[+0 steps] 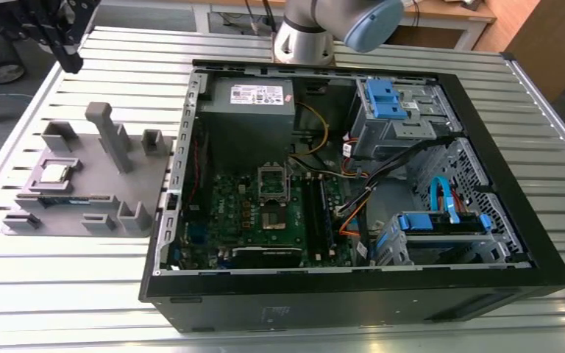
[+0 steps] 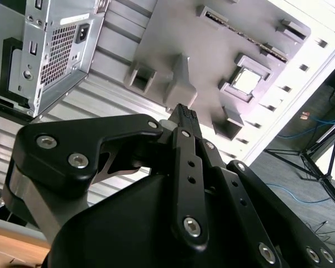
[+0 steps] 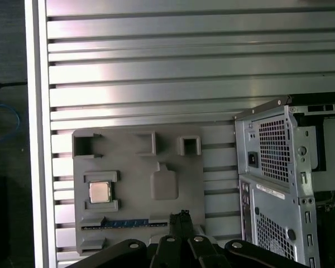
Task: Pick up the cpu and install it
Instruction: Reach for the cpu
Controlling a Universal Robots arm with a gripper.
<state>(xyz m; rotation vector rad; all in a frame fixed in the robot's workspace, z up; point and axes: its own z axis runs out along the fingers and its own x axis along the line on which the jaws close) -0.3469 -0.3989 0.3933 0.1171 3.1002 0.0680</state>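
On the slatted metal table (image 1: 67,294), a grey fixture tray (image 1: 150,176) is set just beside the open computer case (image 1: 361,298), at the exterior view's left. The cpu (image 1: 57,173) is seated flat in a square pocket of that tray, silvery top up. A memory stick (image 1: 67,199) is lodged in a slot near it, and a tall post (image 1: 106,132) is raised close by. The gripper (image 1: 70,65) is held up off the table, well apart from the cpu. Its fingers (image 3: 178,223) are seen pressed together in the first wrist view, with nothing gripped between them. Inside the case, the motherboard (image 1: 263,220) is bordered by the power supply (image 1: 253,99), and loose cables (image 1: 361,187) are draped beside it.
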